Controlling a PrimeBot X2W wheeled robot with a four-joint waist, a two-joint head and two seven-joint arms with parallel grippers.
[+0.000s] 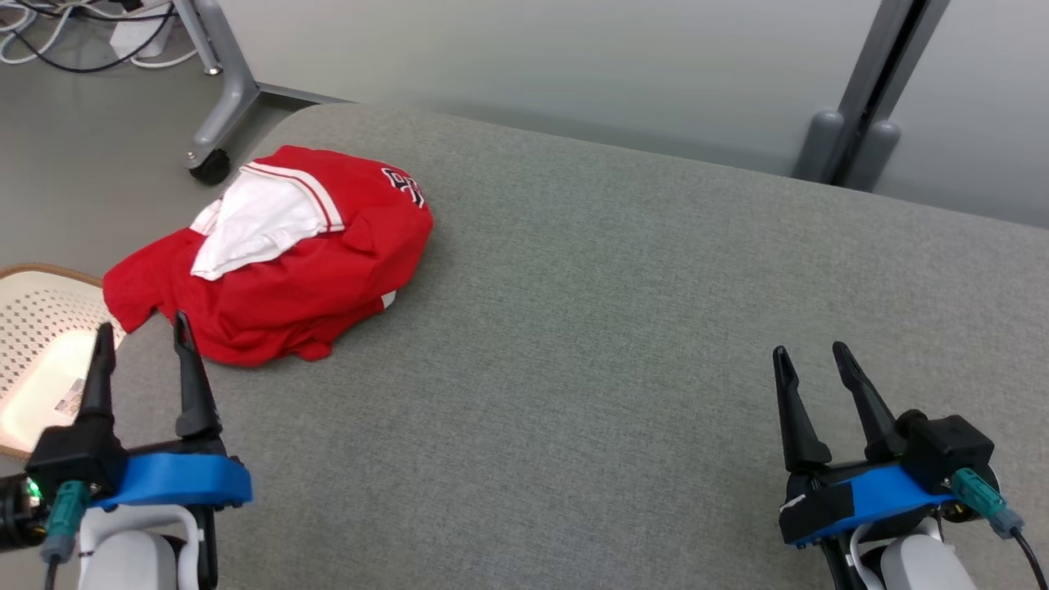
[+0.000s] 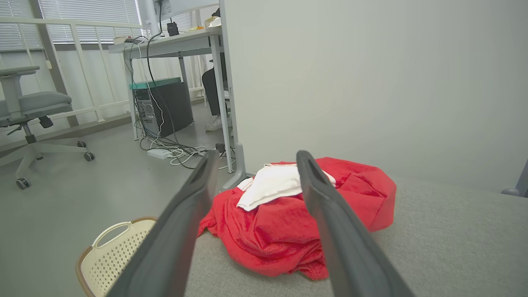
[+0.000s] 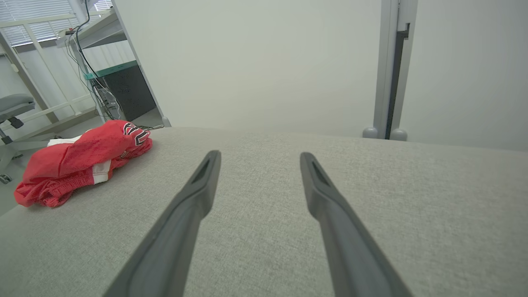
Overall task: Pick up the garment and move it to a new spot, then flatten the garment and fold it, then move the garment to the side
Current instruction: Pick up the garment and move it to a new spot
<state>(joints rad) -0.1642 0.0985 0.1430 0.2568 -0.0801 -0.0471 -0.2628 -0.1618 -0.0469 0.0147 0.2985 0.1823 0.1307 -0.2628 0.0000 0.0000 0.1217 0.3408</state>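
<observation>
The garment is a red jersey with white trim and white lining, crumpled in a heap at the far left of the grey padded table. My left gripper hovers open just short of the heap's near edge, nothing between its fingers. In the left wrist view the garment lies right ahead, past the open left gripper. My right gripper stands open near the table's front right, far from the garment. The right wrist view has the garment at far left, beyond the open right gripper.
A cream perforated basket sits on the floor left of the table, also seen as the basket below the left fingers. A castered desk leg, cables and an office chair stand beyond. A grey post rises behind the table.
</observation>
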